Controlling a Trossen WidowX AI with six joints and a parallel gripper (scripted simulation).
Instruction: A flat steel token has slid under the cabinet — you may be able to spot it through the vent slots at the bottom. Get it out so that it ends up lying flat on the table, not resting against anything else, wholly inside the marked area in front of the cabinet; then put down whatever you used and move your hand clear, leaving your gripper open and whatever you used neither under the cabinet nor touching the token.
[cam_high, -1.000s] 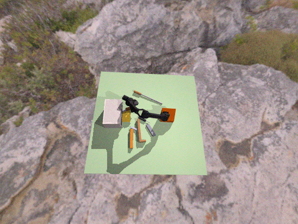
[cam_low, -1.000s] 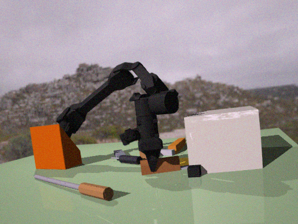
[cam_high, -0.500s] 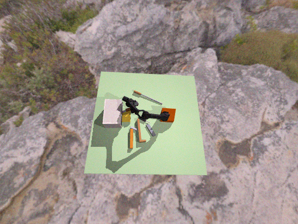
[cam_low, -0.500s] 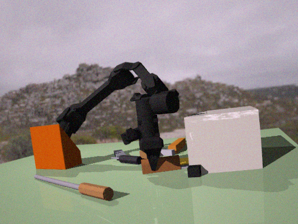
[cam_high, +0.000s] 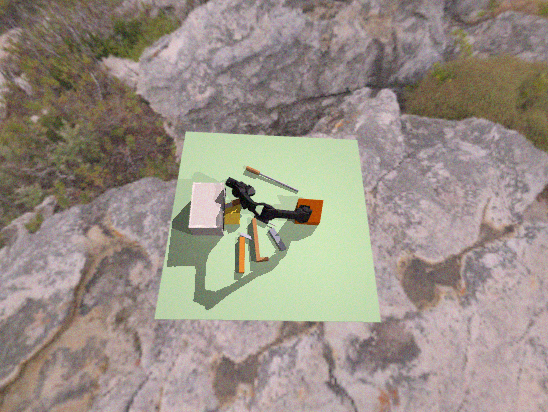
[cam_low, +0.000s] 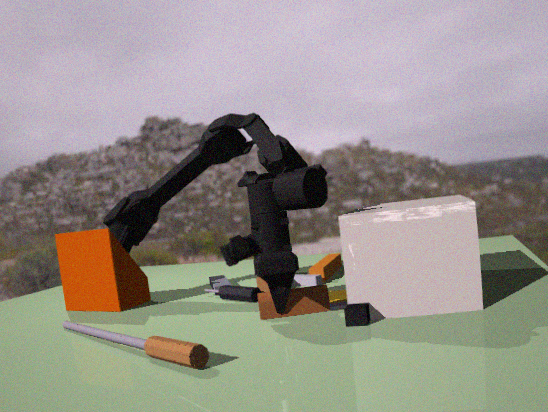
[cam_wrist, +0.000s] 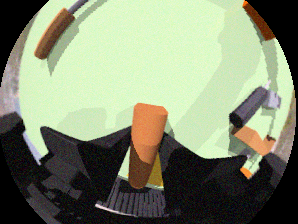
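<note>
The white cabinet (cam_high: 207, 206) (cam_low: 412, 260) stands with the yellow marked area (cam_high: 232, 218) (cam_low: 337, 295) in front of it. My gripper (cam_low: 282, 309) (cam_wrist: 146, 131) is low over the table beside the yellow area, shut on the brown handle (cam_low: 312, 299) (cam_wrist: 149, 125) of a tool. The tool's thin grey shaft shows only in part, and a separate black block (cam_low: 357, 314) is by the cabinet's near bottom corner. I cannot see the steel token; the vent slots cannot be made out.
A brown-handled rod (cam_high: 252, 170) (cam_low: 175, 352) (cam_wrist: 53, 35) lies to one side. Across from it lie an orange L-shaped bar (cam_high: 256, 240), an orange-handled tool (cam_high: 241, 254) and a grey-headed tool (cam_high: 276, 239) with a dark handle (cam_low: 239, 293) (cam_wrist: 248, 106). The arm stands at an orange block (cam_high: 315, 212) (cam_low: 88, 272).
</note>
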